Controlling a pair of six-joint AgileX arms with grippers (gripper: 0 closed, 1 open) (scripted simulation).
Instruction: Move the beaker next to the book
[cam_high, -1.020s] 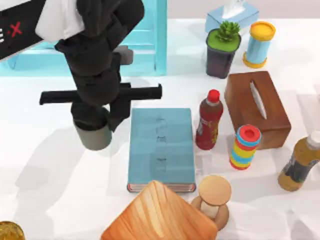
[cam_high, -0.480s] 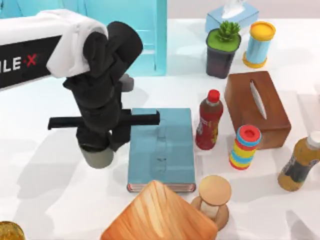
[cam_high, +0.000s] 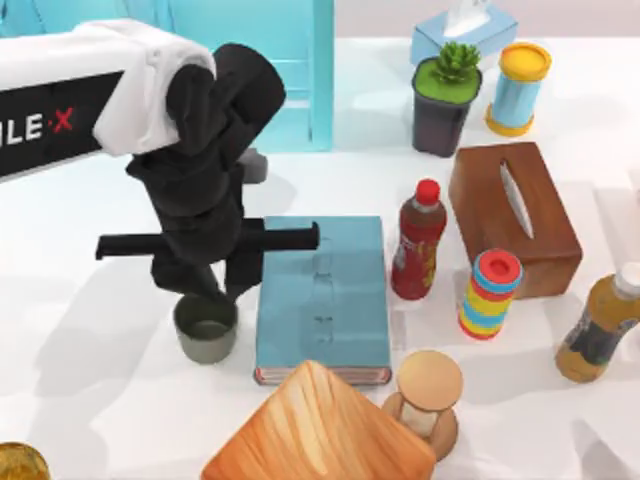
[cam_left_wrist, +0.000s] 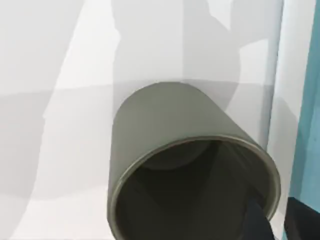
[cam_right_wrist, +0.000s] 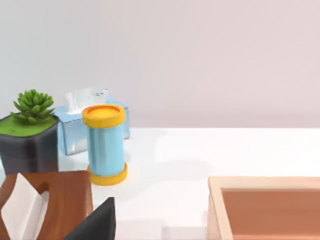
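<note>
- Left gripper (cam_high: 215, 290) hangs just over the small grey-green tapered beaker (cam_high: 207, 331); whether its fingers are parted, I cannot tell.
- Beaker stands on the white worktop (cam_high: 90, 330), just left of the flat teal-blue hardcover book (cam_high: 322, 297).
- Risk: a finger catching the rim while lifting away could tip it.
- Right arm parked.

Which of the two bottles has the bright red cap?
The red bottle standing between the book and the wooden tissue box. The other bottle, amber, at the table's right edge, has a pale cap.

Beaker (cam_high: 207, 330) just left of book (cam_high: 322, 296), upright.
</note>
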